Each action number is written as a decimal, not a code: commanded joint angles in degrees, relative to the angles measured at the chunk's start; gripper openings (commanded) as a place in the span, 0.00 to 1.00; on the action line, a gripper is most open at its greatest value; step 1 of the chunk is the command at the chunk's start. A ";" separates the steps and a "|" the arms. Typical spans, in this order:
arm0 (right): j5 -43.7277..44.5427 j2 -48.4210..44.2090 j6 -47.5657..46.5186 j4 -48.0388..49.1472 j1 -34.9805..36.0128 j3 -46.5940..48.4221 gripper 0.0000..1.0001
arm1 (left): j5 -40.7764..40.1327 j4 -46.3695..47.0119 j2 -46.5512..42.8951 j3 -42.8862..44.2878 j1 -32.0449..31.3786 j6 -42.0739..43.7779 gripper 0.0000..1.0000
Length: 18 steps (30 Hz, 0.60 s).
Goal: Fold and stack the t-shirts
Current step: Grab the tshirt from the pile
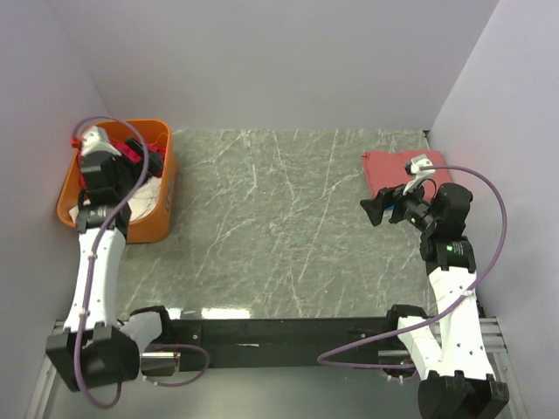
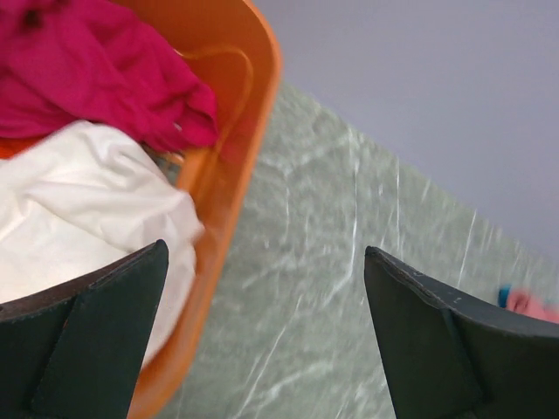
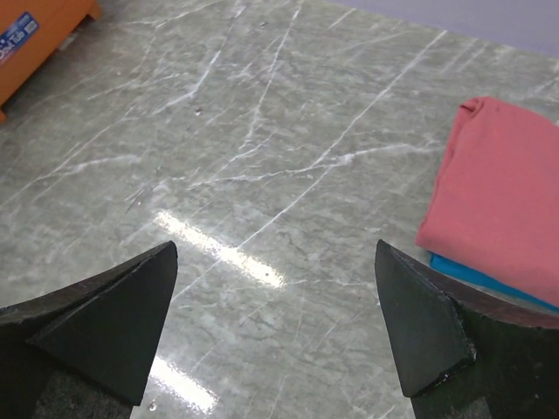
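A crimson-pink t-shirt (image 2: 96, 78) and a white t-shirt (image 2: 79, 209) lie crumpled in the orange tub (image 2: 253, 96) at the table's left. My left gripper (image 2: 266, 247) hovers open over the tub's right rim, half above the white cloth and half above bare table, holding nothing. On the far right, a folded salmon-pink t-shirt (image 3: 502, 201) rests on a folded blue one (image 3: 476, 272). Just left of that stack (image 1: 389, 166), my right gripper (image 3: 277, 244) stands open and empty above the marble.
The orange tub (image 1: 162, 205) sits against the left wall, its corner visible in the right wrist view (image 3: 44, 30). White walls close in the grey-green marble table (image 1: 279, 227) on three sides. A black rail (image 1: 279, 332) runs along the near edge.
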 commanded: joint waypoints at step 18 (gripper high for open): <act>-2.86 1.85 -1.76 -0.28 -0.47 0.56 0.99 | -12.89 -17.77 42.43 34.60 14.61 -15.48 0.77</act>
